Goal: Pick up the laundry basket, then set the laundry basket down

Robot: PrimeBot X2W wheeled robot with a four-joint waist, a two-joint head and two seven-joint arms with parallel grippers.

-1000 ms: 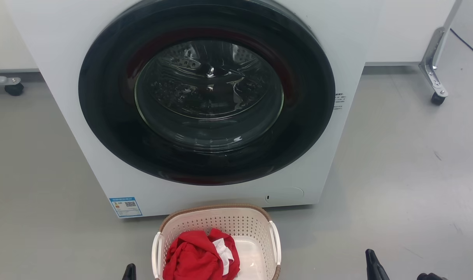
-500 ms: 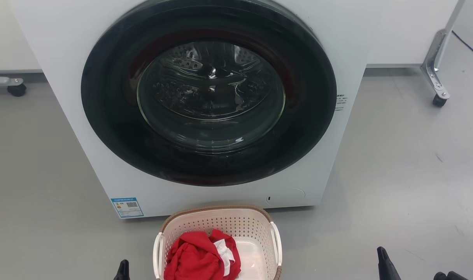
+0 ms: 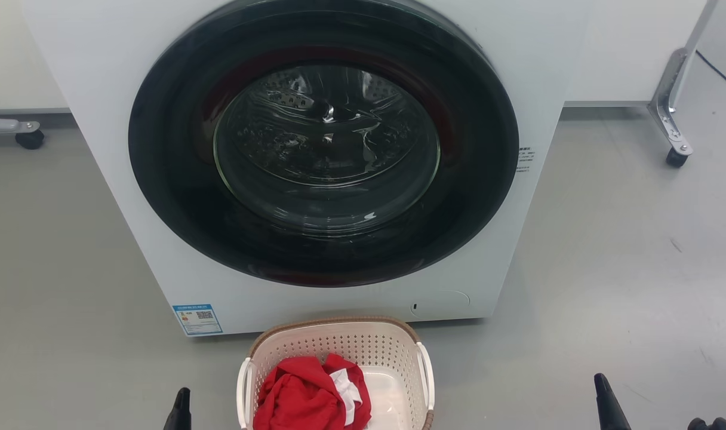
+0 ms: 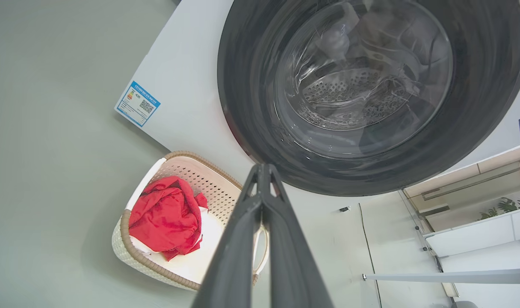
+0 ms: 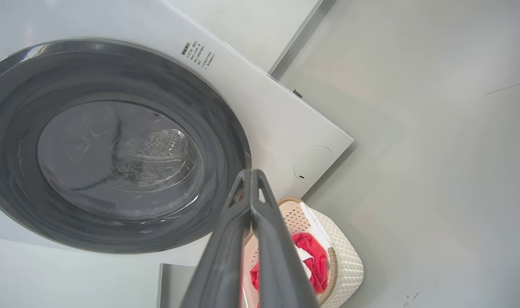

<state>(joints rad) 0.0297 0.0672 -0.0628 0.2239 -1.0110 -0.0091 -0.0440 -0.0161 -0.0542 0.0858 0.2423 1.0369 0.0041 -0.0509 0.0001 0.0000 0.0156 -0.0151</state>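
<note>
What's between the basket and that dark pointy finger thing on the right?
Nothing. In the head view, bare grey floor runs from the laundry basket to the right gripper, which stands apart from it.

**Light:** bright, even and diffuse, from overhead; no hard-edged shadows.

**Shadows:** a soft grey band on the floor [image 3: 608,269] along the foot of the washing machine [image 3: 100,89]; a faint dark patch beside the laundry basket [image 4: 200,179] in the left wrist view.

**Glare:** small white highlights and streaked reflections on the door glass [image 3: 327,149].

**Focus:** head view sharp throughout; wrist views sharp at the centre.

**Distortion:** wide-angle bending in both wrist views, with the machine's straight edges bowing toward the borders.

**Colour:** a greenish cast on the floor in the left wrist view, neutral grey elsewhere.
</note>
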